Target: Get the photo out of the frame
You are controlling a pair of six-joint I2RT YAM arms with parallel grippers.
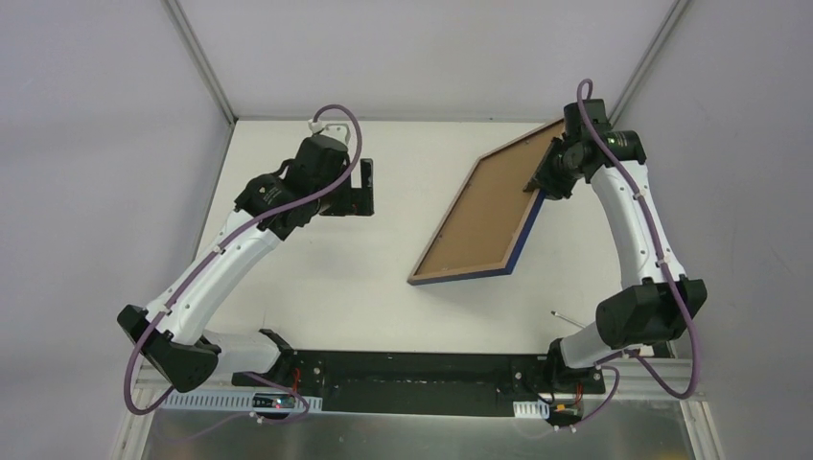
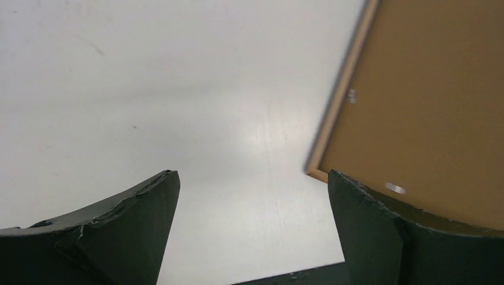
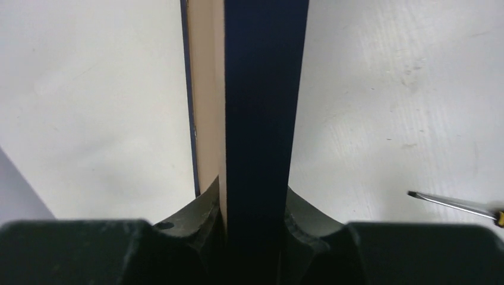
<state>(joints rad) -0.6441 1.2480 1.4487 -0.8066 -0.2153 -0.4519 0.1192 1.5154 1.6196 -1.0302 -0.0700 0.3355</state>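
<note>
right gripper (image 3: pixel 255 217) closed across the thickness of the frame (image 1: pixel 526 235), on its right long edge. frame sits right of table (image 1: pixel 316 278) centre, brown backing board (image 1: pixel 479 216) facing up. left gripper (image 2: pixel 252 178) spread wide, holding nothing, apart from the frame's left edge, with bare surface between. screwdriver (image 3: pixel 457 205) lies near the right arm's base.

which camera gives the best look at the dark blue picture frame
Top external: it shows the whole thin dark-blue rectangular picture frame, its brown backing board facing the camera, the right gripper clamped on one edge. Left wrist catches only one light wood corner; right wrist only the blue edge between its fingers.
</note>
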